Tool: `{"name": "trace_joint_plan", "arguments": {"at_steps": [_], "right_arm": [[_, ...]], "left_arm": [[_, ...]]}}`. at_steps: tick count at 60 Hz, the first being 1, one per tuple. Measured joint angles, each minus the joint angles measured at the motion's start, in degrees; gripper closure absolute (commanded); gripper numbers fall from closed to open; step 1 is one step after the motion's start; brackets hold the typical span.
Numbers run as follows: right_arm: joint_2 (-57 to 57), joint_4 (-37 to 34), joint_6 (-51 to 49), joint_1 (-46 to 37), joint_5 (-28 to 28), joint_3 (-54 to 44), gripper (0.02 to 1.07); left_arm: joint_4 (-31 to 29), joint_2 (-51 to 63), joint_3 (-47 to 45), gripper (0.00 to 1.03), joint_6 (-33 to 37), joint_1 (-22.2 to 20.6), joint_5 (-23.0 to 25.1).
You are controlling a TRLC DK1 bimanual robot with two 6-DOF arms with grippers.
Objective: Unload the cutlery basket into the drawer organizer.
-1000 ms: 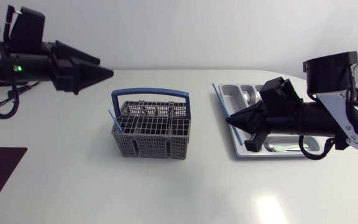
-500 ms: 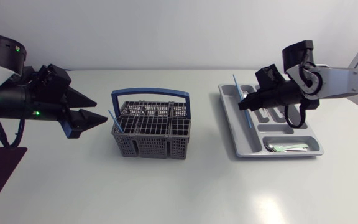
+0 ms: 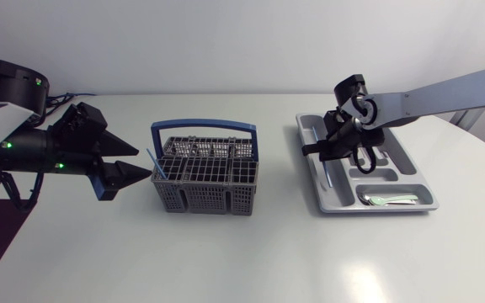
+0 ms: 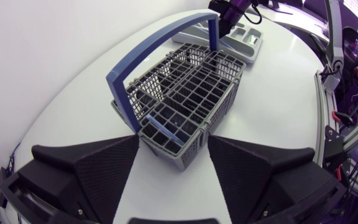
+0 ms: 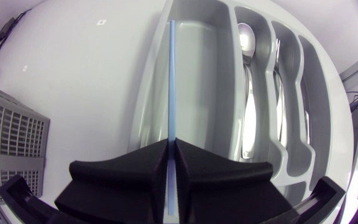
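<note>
On the right side of the surface (image 3: 242,252), my right jaws are down over the drawer organizer (image 3: 369,209), pinched tight on a thin blue straw (image 5: 171,81). The straw runs out ahead of them along the organizer's long outer compartment, the one on the side toward the cutlery basket (image 3: 205,181). I cannot tell whether the straw's far end touches the compartment floor. A spoon and a fork lie in the narrower compartments beside it, and another spoon (image 3: 386,199) lies in the crosswise compartment at the organizer's end.

The basket stands upright in the middle of the surface with its blue handle (image 3: 204,127) raised, well apart from the organizer. My left jaws stand wide, low and just beside the basket's left corner. From my left wrist, that corner sits just ahead of the gap between them, untouched. A second blue straw (image 3: 153,162) leans out of the basket at that same corner.
</note>
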Motion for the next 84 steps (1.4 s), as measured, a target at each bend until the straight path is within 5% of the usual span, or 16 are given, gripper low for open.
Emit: {"name": "trace_joint_plan", "arguments": {"at_steps": [5,15,23,38,58,69,84], "right_arm": [[1.7,-1.3,1.0,0.0,0.2,1.6,0.97],[2.3,-2.2,1.2,0.0,0.4,2.0,0.29],[2.2,-2.4,1.2,0.0,0.4,1.9,0.07],[-4.9,-1.6,1.2,-0.8,-1.6,-3.1,0.07],[-15.9,0.5,1.2,-0.7,-1.8,-9.8,0.07],[-17.5,1.2,1.2,-0.6,-1.8,-11.7,0.07],[-17.7,2.3,1.0,-0.2,-1.8,-13.4,0.07]], "left_arm": [[0.1,0.0,0.0,0.27,0.0,-0.4,0.0],[1.9,0.4,-0.1,0.27,0.0,-1.1,0.0],[3.4,2.5,-0.2,0.27,0.0,-1.1,0.0],[7.6,4.9,-0.6,0.27,-1.0,-1.4,-0.1],[13.7,6.4,-1.6,0.62,-6.9,-4.2,-4.0],[13.7,6.4,-1.7,0.63,-8.3,-5.0,-6.7],[13.6,6.1,-2.4,0.93,-9.4,-5.9,-9.2]]}}
